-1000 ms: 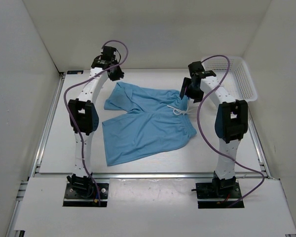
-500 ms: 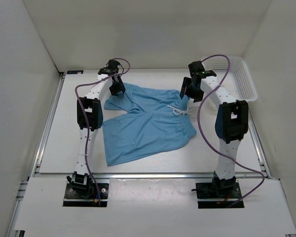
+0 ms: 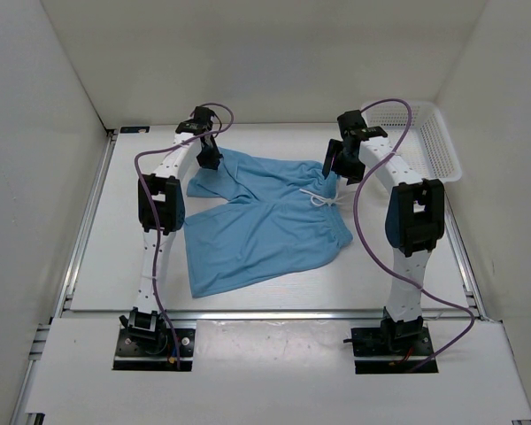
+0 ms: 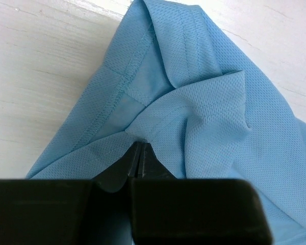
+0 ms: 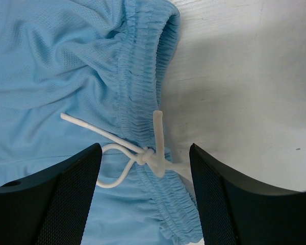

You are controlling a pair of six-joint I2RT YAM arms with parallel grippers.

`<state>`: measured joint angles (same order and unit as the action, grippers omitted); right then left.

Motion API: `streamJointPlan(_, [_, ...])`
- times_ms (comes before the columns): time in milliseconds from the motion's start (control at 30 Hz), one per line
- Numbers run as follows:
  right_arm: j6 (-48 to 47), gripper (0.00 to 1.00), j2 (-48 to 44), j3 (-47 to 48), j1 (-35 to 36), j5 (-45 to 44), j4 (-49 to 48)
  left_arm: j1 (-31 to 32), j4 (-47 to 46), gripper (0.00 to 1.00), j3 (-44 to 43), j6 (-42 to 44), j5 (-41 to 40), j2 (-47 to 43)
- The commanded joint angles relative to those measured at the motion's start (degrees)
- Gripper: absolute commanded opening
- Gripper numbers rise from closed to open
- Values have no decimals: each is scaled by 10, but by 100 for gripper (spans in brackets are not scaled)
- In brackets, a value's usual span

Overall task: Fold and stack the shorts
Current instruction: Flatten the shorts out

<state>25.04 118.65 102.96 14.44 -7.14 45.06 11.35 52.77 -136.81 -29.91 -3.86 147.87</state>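
Note:
The light blue shorts (image 3: 261, 217) lie spread flat on the table, waistband to the right, legs to the left. My left gripper (image 3: 210, 158) is at the far leg's hem corner. In the left wrist view it (image 4: 139, 146) is shut, and the mesh fabric (image 4: 204, 102) puckers at the tips, pinched. My right gripper (image 3: 333, 165) hovers over the waistband. In the right wrist view it (image 5: 145, 171) is open, with the elastic waistband (image 5: 143, 76) and the white drawstring knot (image 5: 148, 153) between the fingers (image 5: 56, 199).
A white mesh basket (image 3: 425, 137) stands at the back right corner. White walls close in the table on three sides. Purple cables loop off both arms.
My left arm has swung down from the back onto the far leg's hem and stayed there, shut. My right gripper has hardly moved.

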Motion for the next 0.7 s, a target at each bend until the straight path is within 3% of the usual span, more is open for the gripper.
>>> streamJointPlan(0, [-8,74,2,19,2,5,7,1,9,11,-23,10,2,-2])
streamJointPlan(367, [-8,74,-3,8,2,5,7,1,9,11,-12,15,-59,-56])
streamJointPlan(533, [-8,74,-3,8,2,5,7,1,15,48,-12,22,-76,-33])
streamJointPlan(667, [-8,74,-3,8,2,5,7,1,20,52,-18,22,-63,-7])
